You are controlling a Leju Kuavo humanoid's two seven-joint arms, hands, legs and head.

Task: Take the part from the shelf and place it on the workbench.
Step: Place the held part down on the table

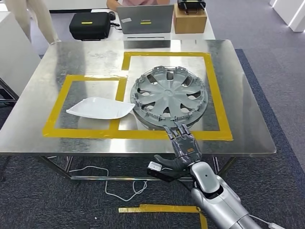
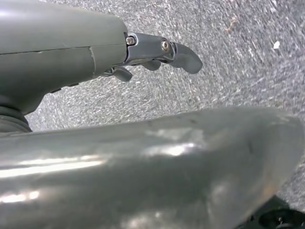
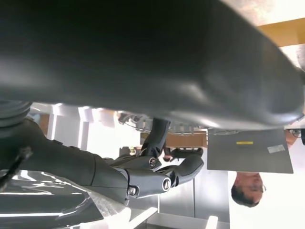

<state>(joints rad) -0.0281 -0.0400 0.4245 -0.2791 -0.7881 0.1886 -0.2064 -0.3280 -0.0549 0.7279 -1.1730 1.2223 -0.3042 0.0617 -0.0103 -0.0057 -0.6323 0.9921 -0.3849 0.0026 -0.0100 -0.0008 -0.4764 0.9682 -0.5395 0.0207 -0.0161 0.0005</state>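
A grey wheel cover [image 1: 169, 95] lies flat on the steel workbench [image 1: 244, 95], inside the right yellow-taped rectangle. My right hand [image 1: 183, 145] is at the bench's front edge. Its fingers [image 1: 179, 132] stretch over the yellow tape to the cover's near rim, and the thumb is spread out to the side below the edge. Nothing is gripped in it. In the right wrist view the right hand [image 3: 158, 174] shows its fingers extended and apart. My left hand [image 2: 158, 52] hangs over grey carpet with its fingers straight and nothing in them.
A white curved panel [image 1: 100, 108] lies in the left taped rectangle. At the bench's far edge are a black case [image 1: 90, 25], a laptop [image 1: 146, 20] and a cardboard box [image 1: 189, 18]. A person [image 1: 32, 19] stands at the far left. Yellow tape [image 1: 162, 208] marks the floor.
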